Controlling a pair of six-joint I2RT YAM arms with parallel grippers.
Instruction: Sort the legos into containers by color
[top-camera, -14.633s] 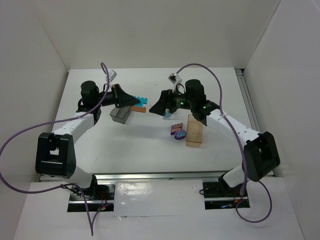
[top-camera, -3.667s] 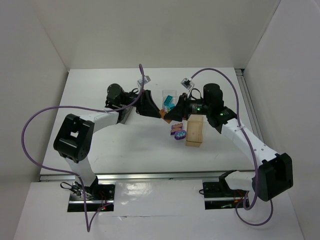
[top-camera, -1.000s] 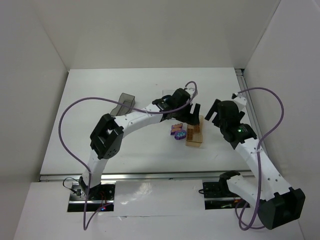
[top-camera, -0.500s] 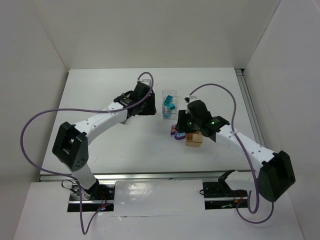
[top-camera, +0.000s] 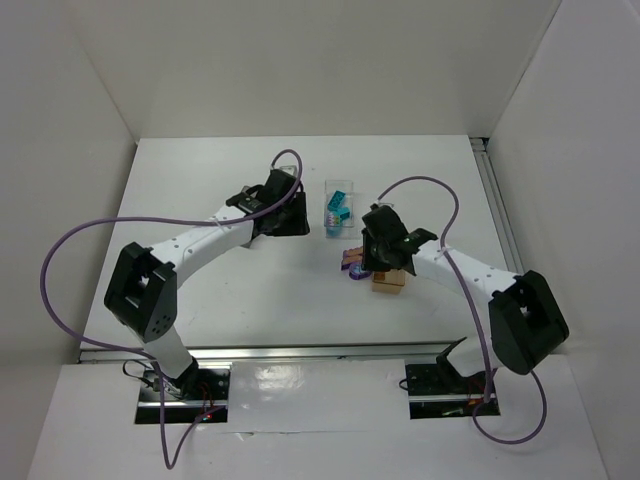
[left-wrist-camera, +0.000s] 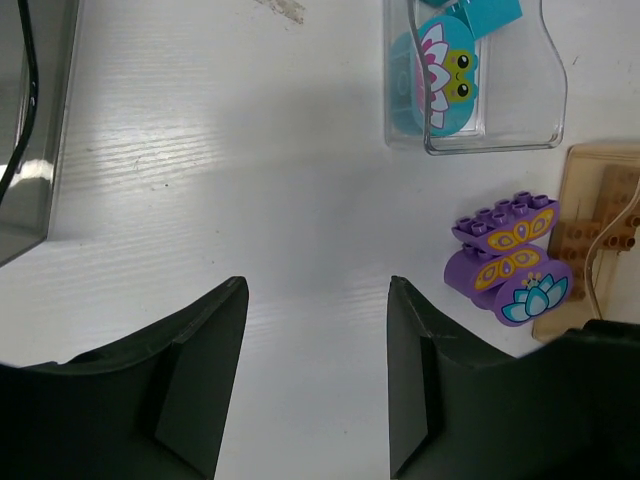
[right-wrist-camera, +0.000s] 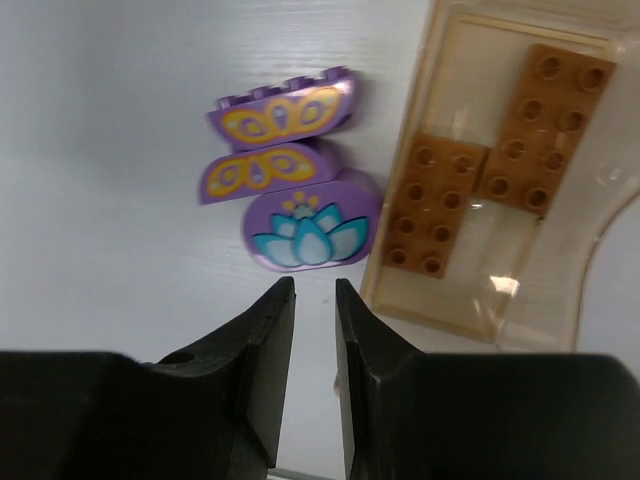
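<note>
Purple legos lie stacked on the table beside the orange-amber bin, which holds orange legos. My right gripper hovers just short of the purple lotus brick, empty, its jaws a narrow gap apart. In the top view it hides most of the orange bin. The clear bin holds teal legos. My left gripper is open and empty over bare table, left of the clear bin. The dark grey bin shows at the left edge.
White walls enclose the table on the left, back and right. Purple cables loop from both arms over the table. The right arm's own forearm lies across the front right part of the table.
Over the last second my left arm has pulled back left from the orange bin to beside the clear bin. My right arm has swung in from the right to the purple legos.
</note>
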